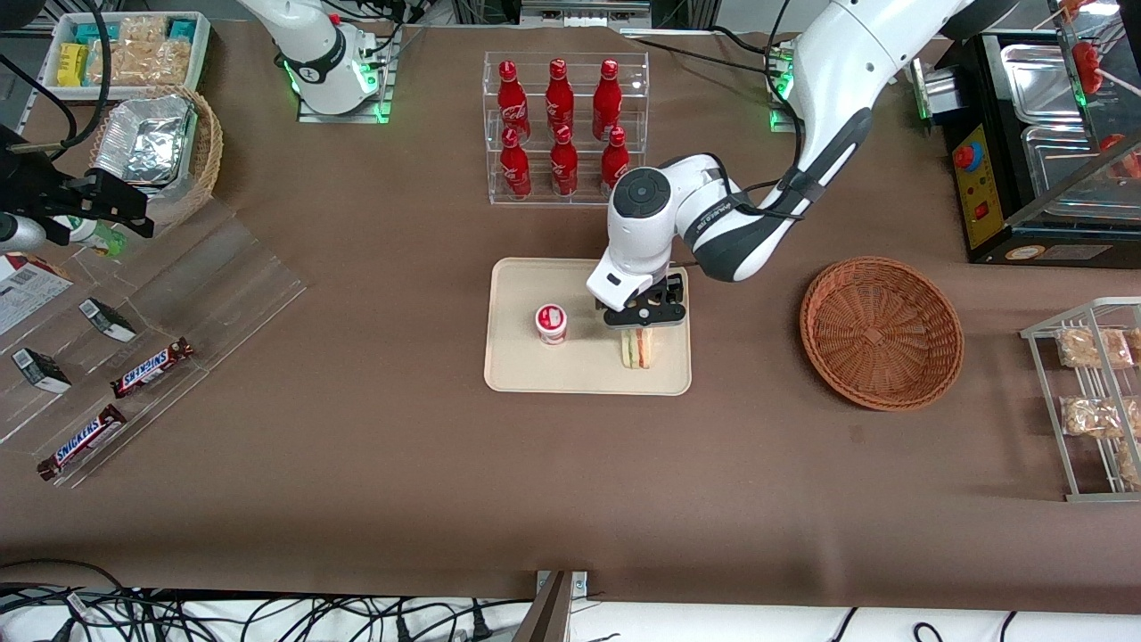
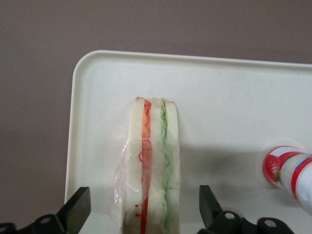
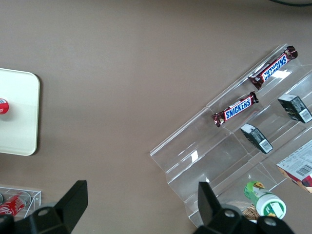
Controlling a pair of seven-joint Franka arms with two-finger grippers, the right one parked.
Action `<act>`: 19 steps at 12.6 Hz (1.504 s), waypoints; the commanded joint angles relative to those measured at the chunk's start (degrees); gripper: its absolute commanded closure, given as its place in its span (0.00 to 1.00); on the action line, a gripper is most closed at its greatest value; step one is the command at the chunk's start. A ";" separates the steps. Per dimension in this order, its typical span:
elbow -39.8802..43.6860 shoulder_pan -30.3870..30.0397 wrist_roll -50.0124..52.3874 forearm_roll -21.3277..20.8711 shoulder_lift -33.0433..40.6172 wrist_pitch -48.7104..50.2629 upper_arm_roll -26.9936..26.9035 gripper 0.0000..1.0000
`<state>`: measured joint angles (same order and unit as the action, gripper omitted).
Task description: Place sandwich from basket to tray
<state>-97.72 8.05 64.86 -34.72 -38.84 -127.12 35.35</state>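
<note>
The wrapped sandwich [image 1: 636, 349] [image 2: 150, 165] stands on edge on the cream tray [image 1: 517, 366] [image 2: 97, 83], near the tray end closest to the basket. My left gripper [image 1: 644, 323] [image 2: 145, 214] hovers just over it, open, with one finger [image 2: 77, 210] on each side and a clear gap to the wrap. The reddish-brown wicker basket [image 1: 881, 332] sits empty on the table toward the working arm's end.
A small red-and-white cup [image 1: 552, 323] [image 2: 287, 170] stands on the tray beside the sandwich. A clear rack of red bottles [image 1: 562, 125] stands farther from the front camera than the tray. Acrylic sheets with candy bars [image 1: 116, 392] lie toward the parked arm's end; a wire rack [image 1: 1092, 392] at the working arm's end.
</note>
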 commanded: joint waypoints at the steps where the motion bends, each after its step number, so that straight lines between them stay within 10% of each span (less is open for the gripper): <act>1: 5.67 -0.14 0.00 0.69 2.27 8.43 0.77 0.00; 10: 28.96 -5.32 -10.07 8.51 3.33 26.72 1.91 0.00; 19: 30.57 -18.67 -31.96 12.01 5.27 31.67 1.83 0.00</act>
<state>-67.42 -8.04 38.41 -26.14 -34.28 -96.67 36.72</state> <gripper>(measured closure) 0.000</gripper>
